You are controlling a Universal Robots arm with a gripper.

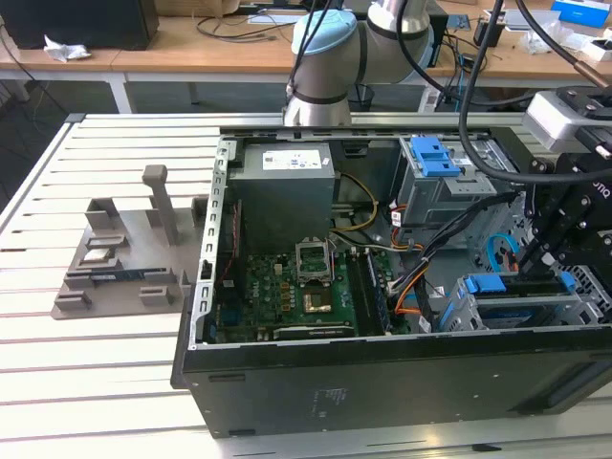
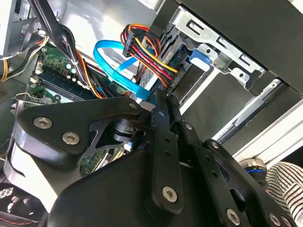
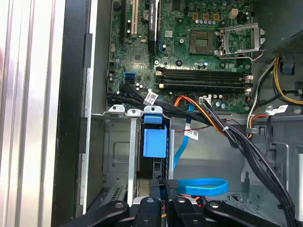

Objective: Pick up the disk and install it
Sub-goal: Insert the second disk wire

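In the exterior view, the robot arm (image 1: 330,48) stands behind the open computer case (image 1: 382,382) on the slatted table (image 1: 86,382). It reaches across to the exterior view's right, and its black gripper (image 1: 541,251) points down into the case. The gripper hangs just above the disk (image 1: 521,292), which stands edge-on in the metal drive cage at that end, with its blue side rails showing. The big grey power box (image 1: 284,182) and the green board (image 1: 287,296) sit well apart from it, and a grey plastic holder (image 1: 124,273) lies on the table outside the case. In the second wrist view, the gripper (image 2: 163,105) looks tilted, and its two black fingers (image 2: 160,142) are pressed close together - nothing shows between them. Past the tips are a blue flat cable (image 2: 111,71), a bunch of coloured wires (image 2: 142,47) and a blue tab (image 2: 199,54) on the metal cage. In the first wrist view, the gripper (image 3: 163,185) is at the edge of the cage, its fingers side by side, just beside the disk's blue end piece (image 3: 155,141) - the disk stands edge-on in its slot. The blue cable (image 3: 199,187) curls near the fingertips.
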